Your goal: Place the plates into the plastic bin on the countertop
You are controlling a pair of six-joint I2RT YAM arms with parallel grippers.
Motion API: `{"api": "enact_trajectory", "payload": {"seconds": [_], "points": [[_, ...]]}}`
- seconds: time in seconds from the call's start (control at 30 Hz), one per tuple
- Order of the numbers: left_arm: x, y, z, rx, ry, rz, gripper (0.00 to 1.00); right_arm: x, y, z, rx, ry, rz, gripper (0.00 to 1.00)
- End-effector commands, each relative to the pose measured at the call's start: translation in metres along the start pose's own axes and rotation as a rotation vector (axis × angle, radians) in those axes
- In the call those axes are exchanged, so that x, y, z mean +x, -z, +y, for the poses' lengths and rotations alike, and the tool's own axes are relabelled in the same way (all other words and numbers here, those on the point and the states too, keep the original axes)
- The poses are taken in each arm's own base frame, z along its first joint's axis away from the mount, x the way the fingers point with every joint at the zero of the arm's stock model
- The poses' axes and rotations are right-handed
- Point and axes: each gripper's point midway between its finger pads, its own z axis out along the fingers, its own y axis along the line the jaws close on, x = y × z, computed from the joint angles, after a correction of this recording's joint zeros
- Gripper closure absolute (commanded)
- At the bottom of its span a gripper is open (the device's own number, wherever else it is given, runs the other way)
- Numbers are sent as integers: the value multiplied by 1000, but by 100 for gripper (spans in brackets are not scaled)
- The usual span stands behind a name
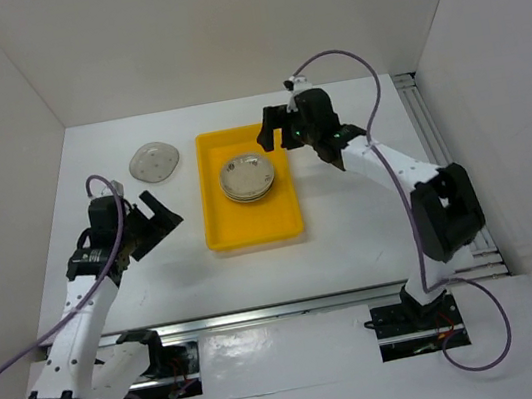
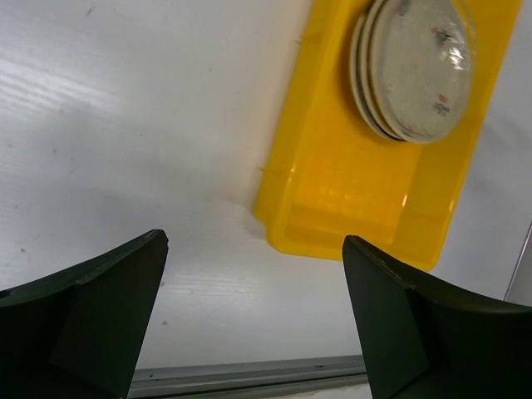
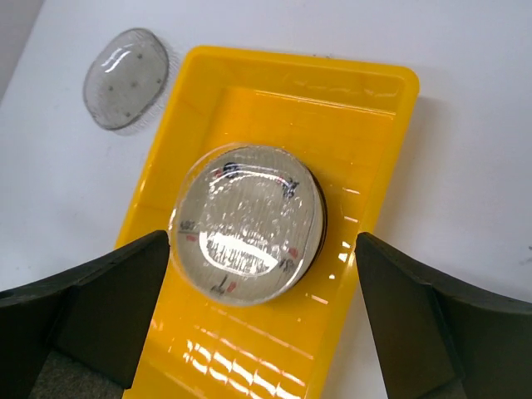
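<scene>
Left end effector (image 1: 149,226): jaws spread, empty, hovering over the plain white worktop (image 1: 182,274). One item outstanding: grey speckled plate (image 1: 156,161), shallow, rounded, glossy, lying flat ahead of that end effector, just outside the bin's far-left corner. Yellow plastic bin (image 1: 220,229): glossy, rectangular, raised rim. Stack of plates (image 1: 247,176) sits in its far half with a clear shiny one on top; count unreadable. Right end effector (image 1: 277,129): jaws wide, empty, directly above the stack. Looks nearly done.

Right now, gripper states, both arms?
Left gripper: open, holding nothing.
Right gripper: open, holding nothing, above the plate stack in the yellow bin.
</scene>
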Motion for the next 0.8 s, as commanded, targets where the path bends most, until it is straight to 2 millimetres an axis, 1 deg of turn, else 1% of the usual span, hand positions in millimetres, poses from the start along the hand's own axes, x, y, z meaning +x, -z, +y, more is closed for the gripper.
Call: {"api": "enact_trajectory", "payload": {"seconds": [0.0, 0.03, 0.07, 0.1, 0.13, 0.17, 0.2, 0.23, 0.27, 0.3, 0.33, 0.37, 0.4, 0.43, 0.47, 0.5, 0.53, 0.57, 0.6, 0.63, 0.67, 0.7, 0.73, 0.77], "points": [[-10, -31, 11, -29, 196, -62, 0, -38, 49, 24, -39, 11, -159, 0], [-12, -46, 23, -69, 274, -57, 0, -34, 57, 23, -39, -2, -157, 0], [-14, -55, 28, -82, 308, -61, 0, -40, 77, 30, -66, -14, -192, 0], [-27, -65, 29, -75, 329, -101, 0, -14, 79, 22, -64, -27, -159, 0], [-29, -74, 37, -108, 382, -112, 0, -3, 87, 26, -96, -46, -150, 0], [-28, -89, 45, -142, 394, -110, 0, -6, 106, 32, -133, -53, -185, 0], [-41, -98, 48, -150, 401, -166, 0, 21, 109, 27, -147, -73, -154, 0], [-45, -105, 56, -171, 439, -180, 0, 24, 124, 38, -200, -62, -168, 0], [-47, -113, 58, -175, 439, -189, 0, 32, 129, 38, -207, -75, -157, 0], [-44, -127, 69, -210, 459, -181, 0, 49, 131, 36, -209, -75, -131, 0], [-49, -133, 68, -204, 459, -188, 0, 55, 135, 39, -217, -71, -120, 0], [-60, -140, 71, -194, 483, -217, 0, 53, 144, 41, -224, -78, -134, 0], [-69, -145, 71, -192, 500, -231, 0, 60, 147, 44, -232, -75, -120, 0], [-63, -159, 79, -205, 509, -199, 0, 60, 151, 48, -242, -71, -122, 0], [-72, -165, 84, -206, 551, -221, 2, 65, 156, 52, -255, -66, -115, 0], [-79, -171, 84, -194, 557, -223, 3, 67, 158, 51, -256, -66, -117, 0], [-70, -186, 93, -221, 599, -183, 3, 68, 162, 55, -265, -62, -112, 0], [-70, -193, 97, -226, 608, -166, 4, 70, 164, 52, -258, -63, -119, 0], [-87, -200, 95, -203, 615, -185, 6, 77, 162, 51, -250, -63, -106, 0], [-76, -215, 103, -233, 623, -143, 6, 82, 163, 49, -246, -63, -97, 0], [-79, -221, 108, -242, 630, -143, 6, 81, 163, 48, -237, -64, -101, 0], [-88, -226, 108, -228, 639, -141, 6, 85, 162, 46, -233, -65, -93, 0], [-88, -232, 108, -224, 649, -132, 7, 92, 161, 43, -225, -67, -75, 0], [-92, -237, 113, -231, 656, -135, 7, 92, 161, 43, -225, -67, -75, 0]]}}
